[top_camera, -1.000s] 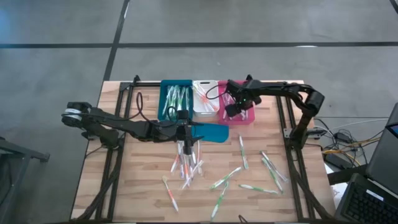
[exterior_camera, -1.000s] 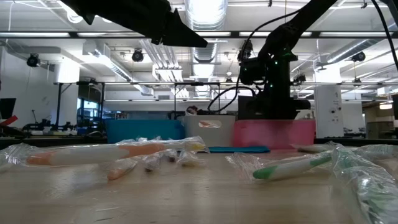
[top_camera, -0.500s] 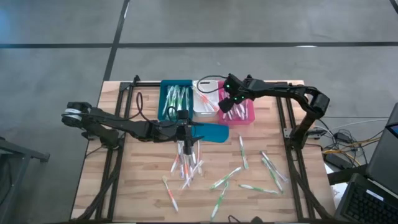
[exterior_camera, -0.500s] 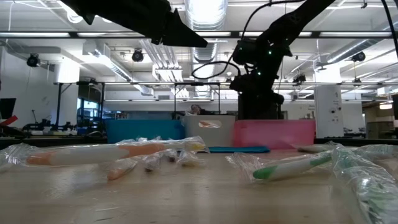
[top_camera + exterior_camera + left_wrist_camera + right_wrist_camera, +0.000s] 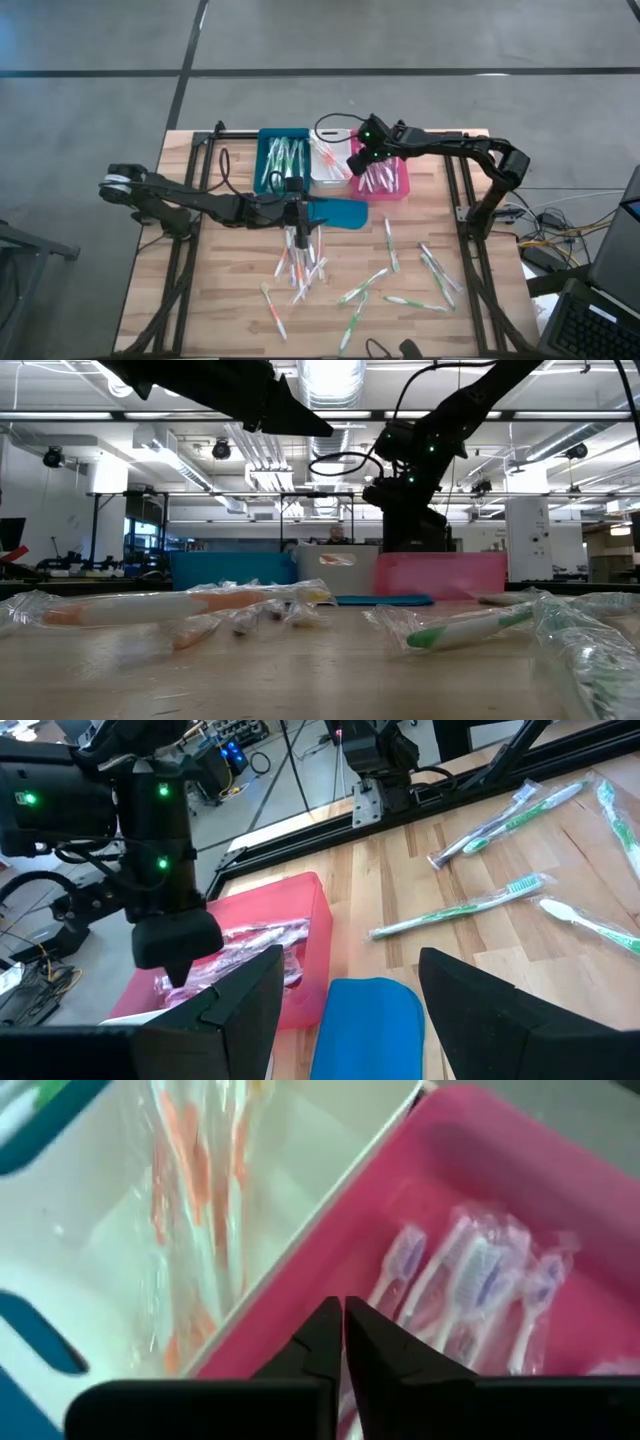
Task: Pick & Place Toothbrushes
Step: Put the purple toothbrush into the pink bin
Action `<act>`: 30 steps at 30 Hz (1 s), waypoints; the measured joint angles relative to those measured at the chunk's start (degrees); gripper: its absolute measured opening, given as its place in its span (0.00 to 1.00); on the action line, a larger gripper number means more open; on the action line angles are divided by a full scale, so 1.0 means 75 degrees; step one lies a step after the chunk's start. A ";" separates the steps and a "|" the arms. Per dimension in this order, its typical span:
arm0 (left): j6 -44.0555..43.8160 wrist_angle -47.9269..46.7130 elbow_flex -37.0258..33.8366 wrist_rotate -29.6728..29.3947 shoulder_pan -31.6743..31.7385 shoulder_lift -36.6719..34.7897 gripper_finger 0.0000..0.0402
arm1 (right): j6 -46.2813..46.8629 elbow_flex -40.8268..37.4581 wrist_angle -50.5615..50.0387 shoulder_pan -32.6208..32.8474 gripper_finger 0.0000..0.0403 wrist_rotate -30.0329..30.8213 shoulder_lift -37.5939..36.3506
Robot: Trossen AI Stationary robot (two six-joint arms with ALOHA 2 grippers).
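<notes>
My right hand (image 5: 343,1342) has just snapped closed, empty, above the pink bin (image 5: 392,187); the toothbrushes (image 5: 470,1285) I carried lie below it. My left hand (image 5: 345,985) stays spread above the scattered toothbrushes (image 5: 300,265), next pick.

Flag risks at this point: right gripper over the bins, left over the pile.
1. The right gripper is shut and empty above the pink bin, right at the wall it shares with the white bin; dropping straight down may clip that wall.
2. The left gripper hangs open above the teal lid, near the wrapped toothbrushes; it might catch the lid or grab several at once.
</notes>
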 joint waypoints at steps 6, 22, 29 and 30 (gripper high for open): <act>0.0001 0.0001 0.0000 0.0000 0.0000 0.0000 0.59 | 0.0053 -0.0222 0.0363 -0.0178 0.02 0.0003 0.0000; 0.0004 -0.0021 0.0003 0.0000 0.0001 0.0000 0.59 | 0.0545 -0.0417 0.0101 -0.0574 0.02 0.0970 0.0758; 0.0008 -0.0024 0.0003 0.0000 0.0001 0.0000 0.59 | 0.0464 -0.0417 -0.0125 -0.0543 0.02 0.0915 0.0512; 0.0006 -0.0024 0.0003 0.0000 0.0002 0.0000 0.59 | 0.0450 -0.0417 -0.0154 -0.0534 0.02 0.0922 0.0436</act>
